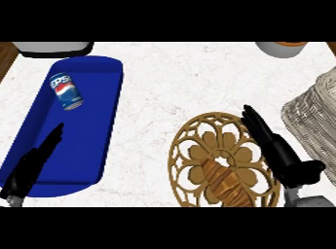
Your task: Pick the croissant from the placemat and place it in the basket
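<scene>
Centrally, we see the croissant (224, 179) lying on the round wooden placemat (199, 131), untouched. Our right hand (277, 148) hovers at the placemat's right edge, fingers straight, holding nothing. The wicker basket (321, 107) stands just right of it. Our left hand (32, 163), fingers extended, overlies the blue tray (91, 97) bearing a soda can (65, 91).

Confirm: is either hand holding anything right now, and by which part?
Nothing is held. The right hand is open with straight fingers beside the croissant on the placemat; the left hand is open over the blue tray.
</scene>
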You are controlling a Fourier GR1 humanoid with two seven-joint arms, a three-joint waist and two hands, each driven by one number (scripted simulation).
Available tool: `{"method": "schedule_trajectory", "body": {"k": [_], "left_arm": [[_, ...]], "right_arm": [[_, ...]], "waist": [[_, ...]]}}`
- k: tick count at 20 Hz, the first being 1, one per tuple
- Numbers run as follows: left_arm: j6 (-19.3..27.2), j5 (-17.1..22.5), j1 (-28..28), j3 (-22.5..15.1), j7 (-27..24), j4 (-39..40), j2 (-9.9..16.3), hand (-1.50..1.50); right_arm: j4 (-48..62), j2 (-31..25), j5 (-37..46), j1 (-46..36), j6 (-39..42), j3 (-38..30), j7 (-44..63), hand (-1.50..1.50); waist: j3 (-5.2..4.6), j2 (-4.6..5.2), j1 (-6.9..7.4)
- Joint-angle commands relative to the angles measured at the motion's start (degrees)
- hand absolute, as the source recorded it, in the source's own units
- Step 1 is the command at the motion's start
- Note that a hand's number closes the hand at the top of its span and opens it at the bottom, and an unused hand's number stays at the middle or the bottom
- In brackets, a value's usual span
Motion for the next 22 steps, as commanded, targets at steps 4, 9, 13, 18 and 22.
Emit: {"method": "schedule_trajectory", "body": {"k": [4, 9, 13, 18, 22], "left_arm": [[1.12, 5.08, 0.83, 1.38, 5.95, 0.13, -5.14, 0.00], [0.83, 8.33, 1.23, 1.51, 10.53, 1.62, -8.26, 0.00], [3.67, 9.12, 3.58, 3.26, 13.83, -0.10, -8.96, 0.00], [3.69, 9.10, 5.73, 4.75, 13.42, -1.41, -8.04, 0.00], [3.93, 7.92, 6.11, 3.19, 14.39, -2.68, -8.97, 0.00]], "right_arm": [[-4.93, 4.88, -9.95, -10.06, 16.50, 9.35, 1.25, 1.50], [-11.25, 7.00, -12.07, -13.16, 32.17, 24.91, -1.57, 1.50], [-22.30, 2.27, -1.33, -5.81, 29.22, 30.20, -2.58, -1.50], [-30.88, -4.32, 11.73, -14.36, 24.75, 21.97, 4.14, -1.50], [-35.01, -9.74, 17.07, -22.21, 25.68, 14.21, 8.34, -1.50]], "waist": [[-1.66, 0.99, 4.03], [-1.68, 0.84, 4.37], [-1.68, -0.06, -0.56], [-1.80, -0.51, -1.40], [-1.82, -0.07, -1.36]]}}
